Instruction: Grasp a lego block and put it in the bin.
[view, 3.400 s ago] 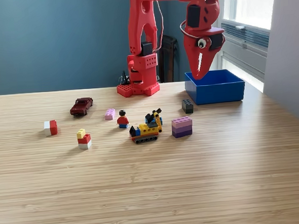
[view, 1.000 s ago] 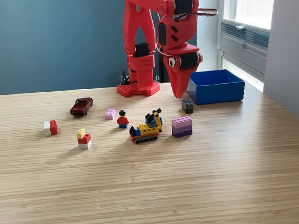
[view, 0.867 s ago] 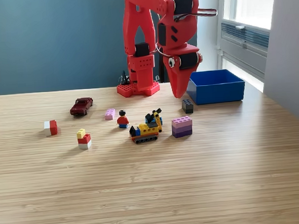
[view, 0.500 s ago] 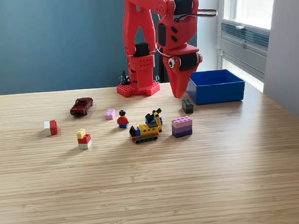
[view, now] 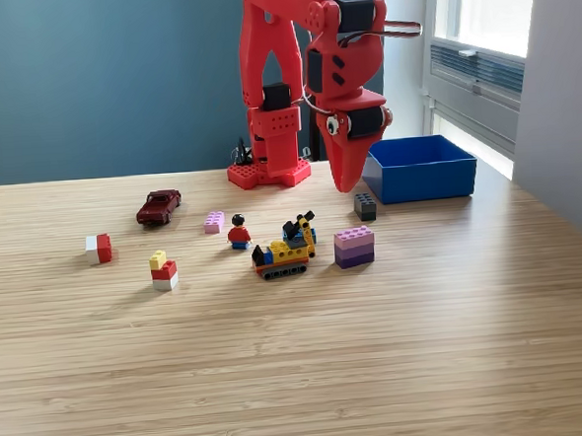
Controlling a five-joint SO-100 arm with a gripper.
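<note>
One red arm (view: 278, 80) stands at the far side of the wooden table (view: 299, 356), and we see its gripper (view: 344, 183) pointing straight down, the tips hanging above the tabletop with nothing between them; the jaws look pressed together into a single narrow point. Taking the gripper tip as our clock centre in the exterior view, the dark grey block (view: 365, 206) sits at about four o'clock, just beside it. The blue bin (view: 418, 169) lies at three o'clock, close by, resting on the table near the window side. At six o'clock we find the purple and pink block (view: 354, 246), and at seven o'clock the yellow tracked vehicle (view: 285, 248). The small figure in red (view: 238, 231) and the pink plate (view: 214, 222) lie towards eight o'clock, the dark red car (view: 159, 206) at nine. Farther out at eight o'clock stand the yellow, red and white stack (view: 163, 270) and the red and white block (view: 98, 249).
</note>
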